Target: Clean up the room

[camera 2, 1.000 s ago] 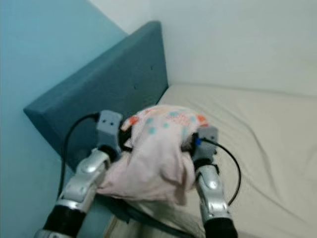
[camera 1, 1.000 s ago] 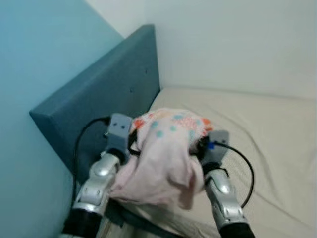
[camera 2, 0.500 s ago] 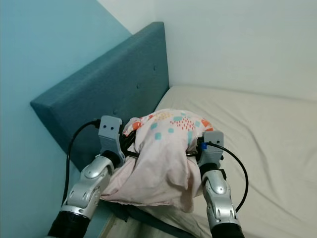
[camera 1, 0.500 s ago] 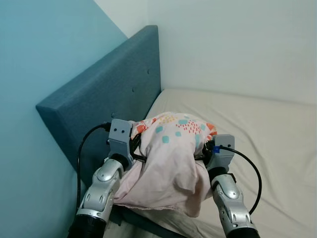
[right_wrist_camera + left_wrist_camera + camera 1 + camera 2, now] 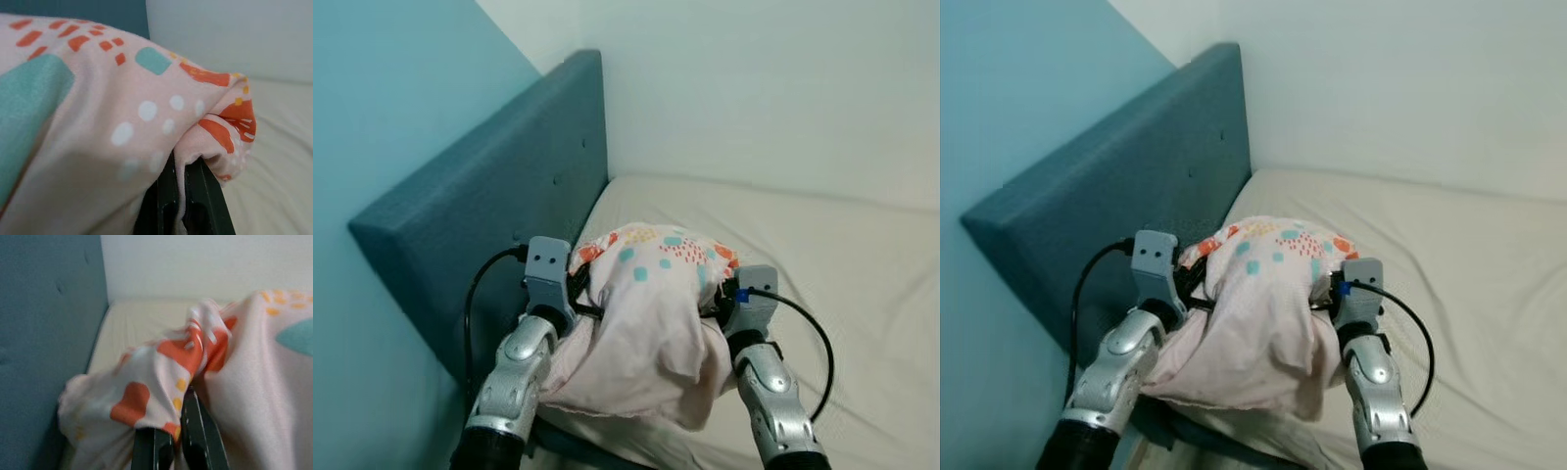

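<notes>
A pink pillow (image 5: 651, 323) with orange and teal patches hangs between my two arms, above the near corner of the bed. My left gripper (image 5: 177, 423) is shut on one top corner of the pillow (image 5: 161, 362), fabric pinched between its black fingers. My right gripper (image 5: 180, 188) is shut on the other top corner of the pillow (image 5: 98, 112). In the eye views the fabric drapes over both sets of fingers and partly hides them. The pillow's lower edge sags down towards the mattress.
A beige mattress (image 5: 832, 264) stretches ahead and to the right. A blue padded headboard (image 5: 480, 215) runs along the left, against a teal wall (image 5: 382, 88). A white wall (image 5: 764, 88) closes the far side.
The camera has shifted, so the headboard now sits further left in the picture. Both grippers still hold the pillow in much the same pose.
</notes>
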`<state>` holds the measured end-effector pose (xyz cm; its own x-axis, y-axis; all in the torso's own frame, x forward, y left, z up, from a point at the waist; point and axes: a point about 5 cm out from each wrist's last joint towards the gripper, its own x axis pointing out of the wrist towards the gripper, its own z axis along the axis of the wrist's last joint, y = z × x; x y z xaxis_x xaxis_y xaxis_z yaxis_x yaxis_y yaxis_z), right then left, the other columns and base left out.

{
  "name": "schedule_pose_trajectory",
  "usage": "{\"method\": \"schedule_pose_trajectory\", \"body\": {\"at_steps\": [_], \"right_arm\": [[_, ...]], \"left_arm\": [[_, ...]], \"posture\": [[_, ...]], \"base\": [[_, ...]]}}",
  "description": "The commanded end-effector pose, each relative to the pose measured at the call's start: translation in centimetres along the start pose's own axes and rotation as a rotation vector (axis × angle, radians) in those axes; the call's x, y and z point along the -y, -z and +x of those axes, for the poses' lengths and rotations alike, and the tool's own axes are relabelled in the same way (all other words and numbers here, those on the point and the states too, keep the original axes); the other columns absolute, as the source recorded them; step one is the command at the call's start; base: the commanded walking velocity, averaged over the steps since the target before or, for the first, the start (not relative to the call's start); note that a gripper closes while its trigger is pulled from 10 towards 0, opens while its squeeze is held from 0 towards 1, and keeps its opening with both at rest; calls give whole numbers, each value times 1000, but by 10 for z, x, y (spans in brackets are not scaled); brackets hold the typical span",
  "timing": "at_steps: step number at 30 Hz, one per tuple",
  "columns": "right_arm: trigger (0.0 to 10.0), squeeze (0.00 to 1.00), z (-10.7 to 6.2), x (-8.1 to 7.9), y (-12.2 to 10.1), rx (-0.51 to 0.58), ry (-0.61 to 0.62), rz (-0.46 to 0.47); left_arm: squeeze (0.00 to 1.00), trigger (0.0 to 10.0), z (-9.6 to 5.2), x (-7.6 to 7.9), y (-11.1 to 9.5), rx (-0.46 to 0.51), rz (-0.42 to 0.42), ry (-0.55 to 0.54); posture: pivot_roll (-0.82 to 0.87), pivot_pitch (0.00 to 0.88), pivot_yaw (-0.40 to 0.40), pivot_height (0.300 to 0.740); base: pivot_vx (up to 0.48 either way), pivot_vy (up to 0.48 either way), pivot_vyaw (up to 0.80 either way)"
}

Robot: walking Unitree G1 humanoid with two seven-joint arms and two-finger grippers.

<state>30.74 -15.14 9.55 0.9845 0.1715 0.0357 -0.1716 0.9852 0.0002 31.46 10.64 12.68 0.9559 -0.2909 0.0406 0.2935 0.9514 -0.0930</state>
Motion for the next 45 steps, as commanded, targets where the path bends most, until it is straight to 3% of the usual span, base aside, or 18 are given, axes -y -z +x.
{"method": "schedule_pose_trajectory", "body": {"at_steps": [1,19,23,28,29,30,32,33,34,36,41,45], "right_arm": [[10000,0,2,-4,-6,21,-29,-11],[10000,0,3,-5,-6,10,-43,-13],[10000,0,3,-6,-5,6,-43,-23],[10000,0,10,-2,4,-72,-39,-89],[10000,0,16,2,3,-81,-33,-106],[10000,0,27,8,-5,-66,-10,-115],[10000,0,34,11,-12,-49,6,-117],[10000,0,43,14,-27,-5,22,-120],[10000,0,43,14,-27,-5,22,-120],[10000,0,54,14,-47,61,32,-112],[10000,0,53,11,-52,108,50,-97],[10000,0,49,6,-43,107,49,-89]], "left_arm": [[0,10000,3,10,-17,89,3,43],[0,10000,1,4,-18,99,-7,1],[0,10000,2,4,-17,92,23,-2],[0,10000,11,5,-16,75,84,13],[0,10000,19,8,-20,94,107,41],[0,10000,31,10,-32,130,134,71],[0,10000,39,12,-41,157,153,90],[0,10000,49,11,-56,197,156,98],[0,10000,49,11,-56,197,156,98],[0,10000,58,10,-77,251,143,101],[0,10000,55,14,-80,281,144,123],[0,10000,50,16,-70,283,181,140]], "posture": [[-11,0,14,740],[-5,0,7,740],[-1,0,8,740],[4,0,12,740],[10,9,14,740],[14,16,16,740],[15,19,17,740],[17,25,25,740],[17,25,25,740],[17,26,26,740],[23,37,31,720],[26,43,28,700]], "base": [[0,0,0],[105,0,0],[0,0,0],[0,0,0],[0,0,0],[0,0,0],[0,0,0],[0,0,0],[0,0,0],[0,0,0],[0,0,0],[0,0,0]]}}
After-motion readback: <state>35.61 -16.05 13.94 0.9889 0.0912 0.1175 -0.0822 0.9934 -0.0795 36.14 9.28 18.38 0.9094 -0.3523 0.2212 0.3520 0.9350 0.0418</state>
